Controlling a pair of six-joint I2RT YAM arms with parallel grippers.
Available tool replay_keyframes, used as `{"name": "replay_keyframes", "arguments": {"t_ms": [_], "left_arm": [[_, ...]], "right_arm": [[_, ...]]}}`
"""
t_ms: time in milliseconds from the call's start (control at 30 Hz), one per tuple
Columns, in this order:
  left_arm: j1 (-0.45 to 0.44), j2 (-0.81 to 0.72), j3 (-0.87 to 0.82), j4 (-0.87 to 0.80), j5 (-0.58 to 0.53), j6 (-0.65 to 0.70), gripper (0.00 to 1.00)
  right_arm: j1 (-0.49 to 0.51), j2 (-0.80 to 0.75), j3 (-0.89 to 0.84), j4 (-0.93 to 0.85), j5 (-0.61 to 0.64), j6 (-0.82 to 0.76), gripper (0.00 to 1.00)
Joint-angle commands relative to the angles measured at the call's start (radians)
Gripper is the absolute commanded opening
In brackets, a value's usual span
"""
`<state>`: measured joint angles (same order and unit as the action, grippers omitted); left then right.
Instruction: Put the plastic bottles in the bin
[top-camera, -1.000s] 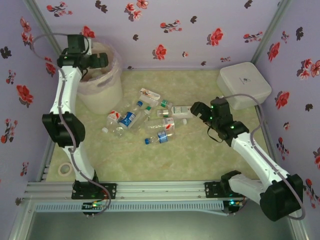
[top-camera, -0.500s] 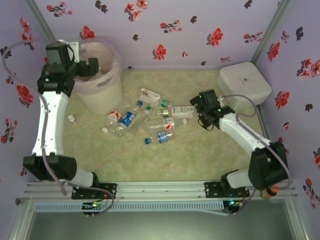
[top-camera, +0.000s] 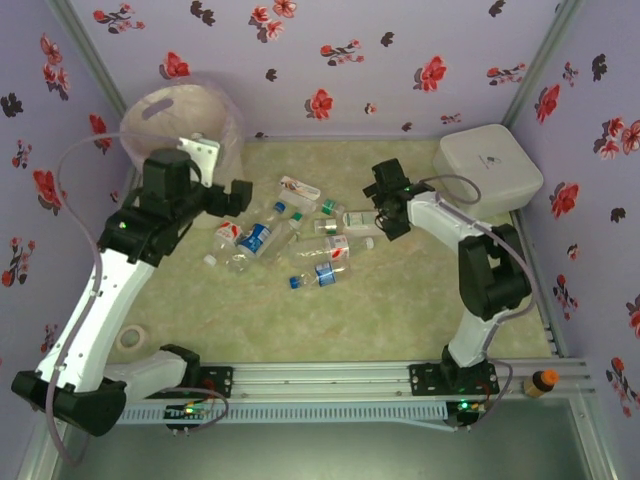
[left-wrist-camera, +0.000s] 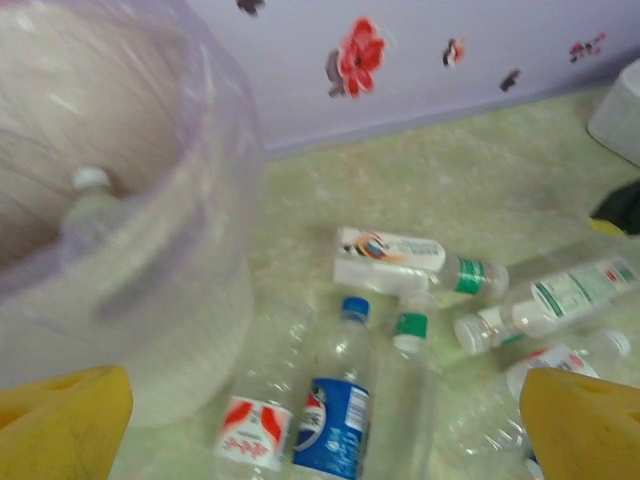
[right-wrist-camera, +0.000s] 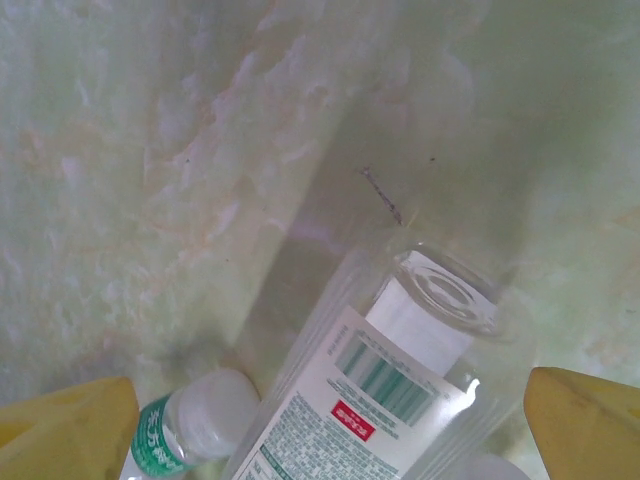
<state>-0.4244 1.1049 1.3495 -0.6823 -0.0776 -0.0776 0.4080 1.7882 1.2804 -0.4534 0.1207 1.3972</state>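
Holding one white-capped bottle (left-wrist-camera: 92, 205) inside its pinkish bag (left-wrist-camera: 215, 150), the bin (top-camera: 215, 100) stands in the far left corner, near the left gripper (top-camera: 235, 198), whose fingers (left-wrist-camera: 60, 420) are spread wide and empty. The other plastic bottles (top-camera: 258, 238), clear with blue, red, green or white labels, lie heaped mid-table, the right gripper (top-camera: 385, 215) spread apart over a white-labelled one (right-wrist-camera: 370, 400). Bare table (top-camera: 380, 320) runs from heap to near rail (top-camera: 330, 378); a lidded white box (top-camera: 488, 168) sits far right.
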Motion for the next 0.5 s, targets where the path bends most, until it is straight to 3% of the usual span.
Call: {"name": "replay_keyframes", "arguments": {"t_ms": [0, 333, 467], "left_arm": [[-0.026, -0.008, -0.091, 0.017, -0.023, -0.083, 1.0], [-0.039, 0.025, -0.165, 0.072, 0.009, -0.126, 1.0], [-0.04, 0.036, -0.17, 0.083, 0.009, -0.125, 1.0]], "right_arm": [[0.011, 0.051, 0.058, -0.043, 0.023, 0.047, 1.0], [0.012, 0.163, 0.095, -0.027, 0.014, 0.073, 0.99], [0.008, 0.184, 0.112, -0.023, 0.02, 0.065, 0.93]]}}
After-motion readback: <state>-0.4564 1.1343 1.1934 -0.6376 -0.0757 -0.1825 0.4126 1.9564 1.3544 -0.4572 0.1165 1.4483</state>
